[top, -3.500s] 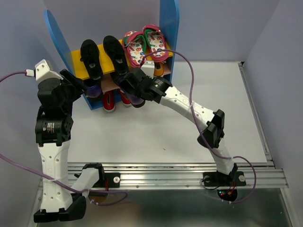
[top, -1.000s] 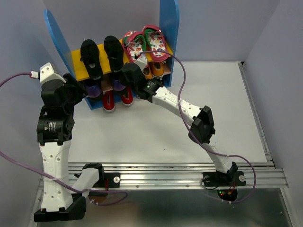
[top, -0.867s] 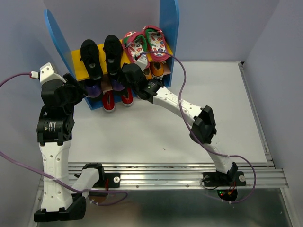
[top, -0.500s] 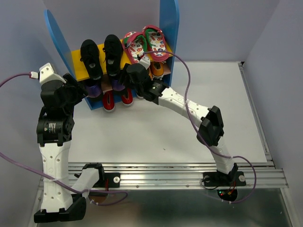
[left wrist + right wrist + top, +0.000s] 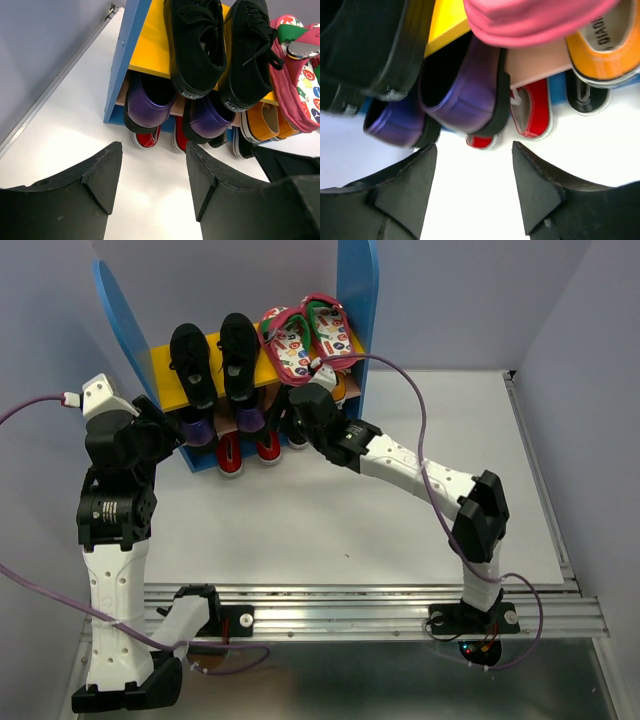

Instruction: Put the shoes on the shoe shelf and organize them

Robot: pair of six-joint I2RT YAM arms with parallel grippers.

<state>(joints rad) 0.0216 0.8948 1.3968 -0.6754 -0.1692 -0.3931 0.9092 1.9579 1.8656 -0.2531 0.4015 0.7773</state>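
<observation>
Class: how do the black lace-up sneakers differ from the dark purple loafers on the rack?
The black lace-up sneakers sit on the yellow top board; the glossy dark purple loafers sit on the brownish lower board. Sneakers have laces; loafers have none. Both pairs point heels outward.

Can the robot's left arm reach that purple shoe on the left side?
Probably yes. The left gripper is open and faces the left purple loafer, with only bare table between them. The black sneaker above overhangs it, so room there looks tight.

Sneakers [image 5: 190, 365] left of flip-flops [image 5: 290, 345], loafers [image 5: 145, 102] beneath
</observation>
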